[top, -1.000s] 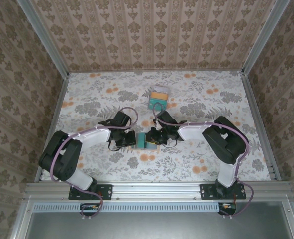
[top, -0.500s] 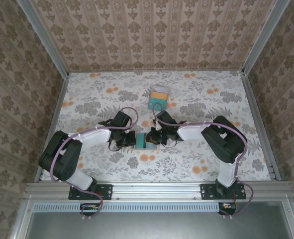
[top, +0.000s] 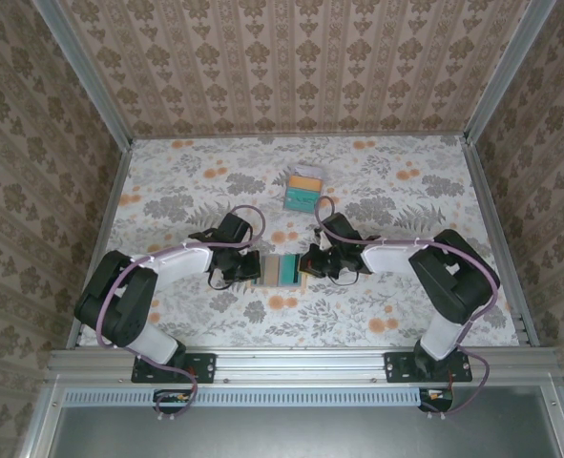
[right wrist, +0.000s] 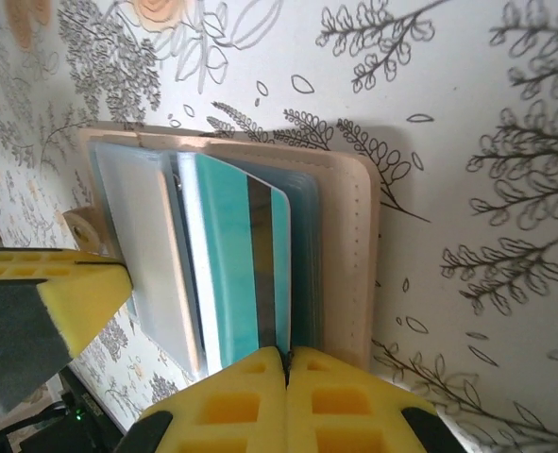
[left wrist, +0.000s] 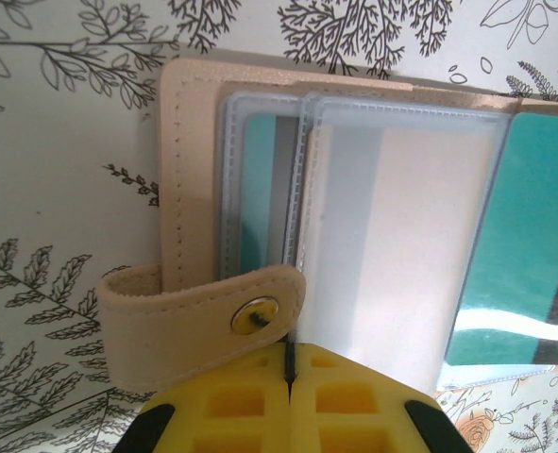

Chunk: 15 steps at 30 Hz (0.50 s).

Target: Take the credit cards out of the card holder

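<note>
The card holder point(top: 273, 270) lies open on the flowered table between my two grippers, tan leather with clear sleeves point(left wrist: 392, 236). My left gripper point(top: 254, 269) is shut on the holder's near edge point(left wrist: 288, 351), beside the snap strap point(left wrist: 203, 321). A teal credit card point(left wrist: 524, 255) with a dark stripe sticks partway out of a sleeve on the right side. In the right wrist view my right gripper point(right wrist: 285, 354) is shut on the edge of that teal card point(right wrist: 241, 264); from above, this gripper point(top: 307, 264) sits just right of the holder. Another teal card point(left wrist: 257, 189) stays in a sleeve.
A small stack of loose cards point(top: 303, 188), orange and teal on top, lies further back on the table. The left gripper's yellow finger point(right wrist: 42, 293) shows at the left edge of the right wrist view. Patterned walls enclose the table point(top: 406, 305) on three sides.
My right gripper has closed and shifted to the right, drawing the teal card partway out of the holder. The left gripper has stayed shut in place.
</note>
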Available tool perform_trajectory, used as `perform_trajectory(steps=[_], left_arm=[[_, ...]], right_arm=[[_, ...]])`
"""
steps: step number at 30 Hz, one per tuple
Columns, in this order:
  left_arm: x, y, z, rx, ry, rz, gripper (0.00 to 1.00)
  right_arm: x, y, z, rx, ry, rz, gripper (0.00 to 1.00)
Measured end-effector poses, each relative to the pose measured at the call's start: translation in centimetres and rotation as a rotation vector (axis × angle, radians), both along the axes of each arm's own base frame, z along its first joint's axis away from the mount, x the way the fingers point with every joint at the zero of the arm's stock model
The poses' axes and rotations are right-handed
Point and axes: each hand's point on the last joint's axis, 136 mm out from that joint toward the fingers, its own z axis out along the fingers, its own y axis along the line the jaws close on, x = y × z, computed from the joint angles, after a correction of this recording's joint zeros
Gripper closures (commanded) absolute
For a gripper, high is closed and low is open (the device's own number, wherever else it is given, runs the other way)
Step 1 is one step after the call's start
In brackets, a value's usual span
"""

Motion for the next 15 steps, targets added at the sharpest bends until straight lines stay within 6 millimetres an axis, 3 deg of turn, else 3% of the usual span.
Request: perform_trajectory(steps=[10,12,15], left_arm=[[0.0,0.3,0.9,0.026,0.011,0.001,0.9],[0.3,0.2,1.8,0.022,-0.007,-0.002,0.84],[1.2,0.0,4.2,-0.002,-0.068,-0.009,0.67]], right_arm=[[0.3,-1.9,3.9,-0.018,-0.092,0.036,1.0],[0.5,-2.1,5.0,-0.048,-0.113,0.068,1.0],[1.7,-2.0,8.2,-0.101,-0.205,0.131,1.0]])
